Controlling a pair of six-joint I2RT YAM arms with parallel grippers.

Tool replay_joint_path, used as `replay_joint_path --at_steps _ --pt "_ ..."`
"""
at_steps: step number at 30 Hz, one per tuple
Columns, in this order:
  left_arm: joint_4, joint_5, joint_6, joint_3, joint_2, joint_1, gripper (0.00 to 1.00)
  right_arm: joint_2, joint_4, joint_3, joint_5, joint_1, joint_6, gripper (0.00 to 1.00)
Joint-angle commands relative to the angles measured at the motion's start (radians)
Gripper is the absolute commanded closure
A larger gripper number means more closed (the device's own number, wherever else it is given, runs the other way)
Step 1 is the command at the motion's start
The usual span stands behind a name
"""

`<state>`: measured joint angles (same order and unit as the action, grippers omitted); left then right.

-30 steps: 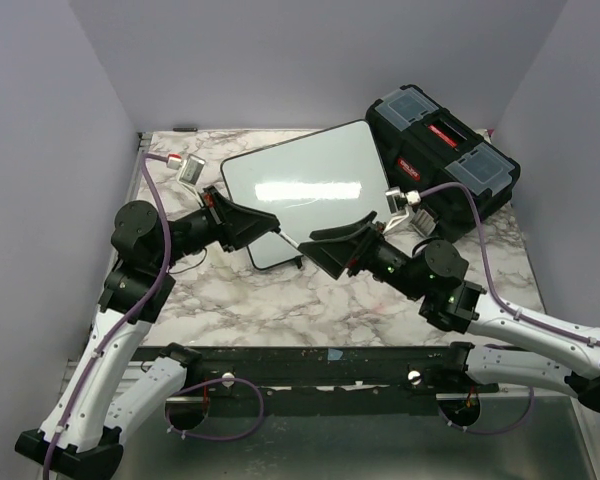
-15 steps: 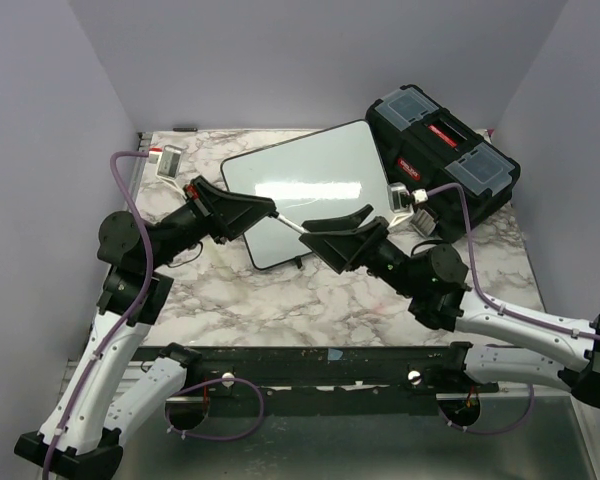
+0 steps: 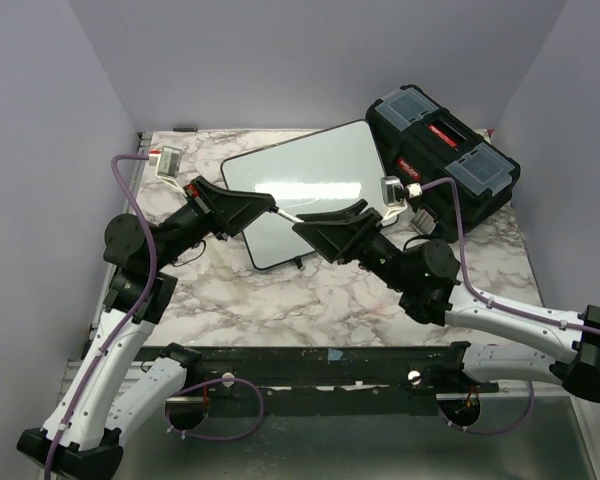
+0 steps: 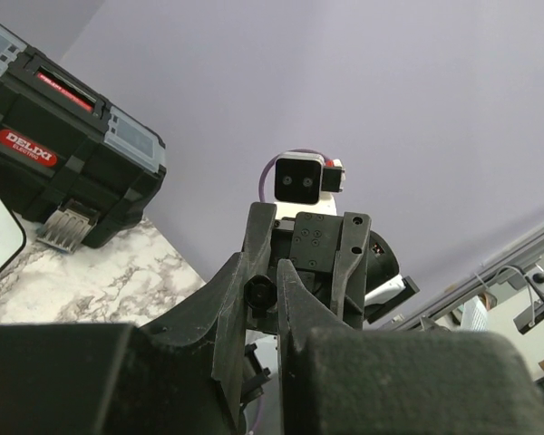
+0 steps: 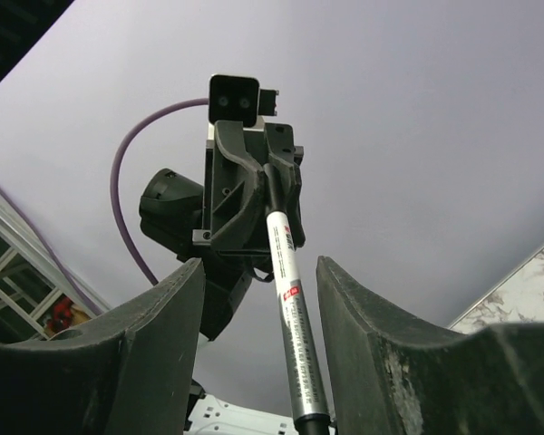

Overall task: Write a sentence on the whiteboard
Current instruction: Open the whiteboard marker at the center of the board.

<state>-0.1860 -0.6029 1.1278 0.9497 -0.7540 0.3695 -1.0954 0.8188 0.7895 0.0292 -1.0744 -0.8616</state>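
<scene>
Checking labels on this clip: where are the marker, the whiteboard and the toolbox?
marker (image 5: 291,304): right wrist view, on its silver barrel.
whiteboard (image 3: 310,160): top external view, on its bare white surface.
toolbox (image 3: 450,152): top external view, on its black lid.

The desk (image 3: 280,295) has a white marble-patterned top with grey veins and fills the middle of the top view. The whiteboard (image 3: 310,170) lies flat on it in the upper middle of the frame, turned askew, with a bar of light on its glossy face. Just beside the board's right edge, in the upper right, a black toolbox (image 3: 445,160) with grey lid compartments and a red label stands on the marble, also at an angle.
</scene>
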Motion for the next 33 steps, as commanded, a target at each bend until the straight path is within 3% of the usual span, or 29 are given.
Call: replay_joint_path --at_steps 1,17,18,19,33 --pt "-0.057 0.041 0.021 -0.022 0.010 -0.001 0.97 -0.023 0.045 0.049 0.009 -0.008 0.013 0.47" --pt "-0.049 0.033 -0.007 -0.027 -0.005 0.000 0.96 -0.052 -0.021 0.093 0.012 -0.007 0.025 0.50" --pt "-0.049 0.032 -0.008 -0.029 0.091 -0.001 0.96 -0.053 -0.021 0.094 0.012 -0.008 0.025 0.51" --pt "-0.049 0.031 -0.009 -0.031 -0.006 -0.001 0.96 -0.056 -0.024 0.096 0.014 -0.007 0.026 0.51" --pt "-0.043 0.020 -0.023 -0.028 -0.016 -0.001 0.96 -0.092 -0.052 0.127 -0.020 -0.007 0.010 0.55"
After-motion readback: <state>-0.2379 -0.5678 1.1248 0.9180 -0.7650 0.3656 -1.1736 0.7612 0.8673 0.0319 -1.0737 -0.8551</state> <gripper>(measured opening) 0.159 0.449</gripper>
